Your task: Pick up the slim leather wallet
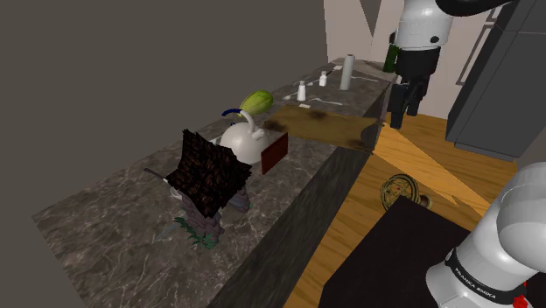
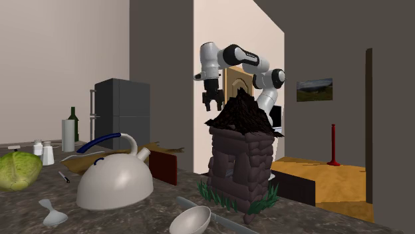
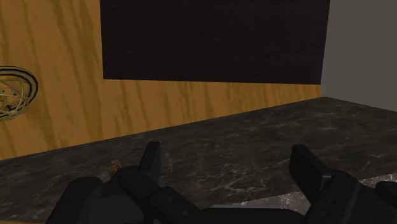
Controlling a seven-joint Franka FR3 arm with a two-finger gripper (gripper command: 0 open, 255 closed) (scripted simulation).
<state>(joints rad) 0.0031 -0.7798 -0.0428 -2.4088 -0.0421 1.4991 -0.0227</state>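
Observation:
The wallet (image 1: 274,150) is a thin dark red-brown slab standing on edge against the white kettle (image 1: 241,140) in the middle of the dark marble counter (image 1: 114,219). In the second exterior view the wallet (image 2: 163,167) stands just right of the kettle (image 2: 113,179). My gripper (image 1: 404,107) hangs high near the counter's far end, well up and to the shoulder view's right of the wallet. The gripper (image 2: 213,103) points down. In the wrist view the gripper (image 3: 229,168) is open, fingers (image 3: 151,162) wide apart, with nothing between them, over the counter's edge.
A model hut (image 1: 206,179) with a dark roof stands close to the kettle. A cabbage (image 1: 255,102), a brown board (image 1: 319,127), shakers (image 1: 302,90), a white roll (image 1: 347,72) and a bottle (image 1: 390,57) line the far counter. A spoon (image 2: 193,219) lies by the hut. A wire ornament (image 3: 13,92) lies on the wood floor.

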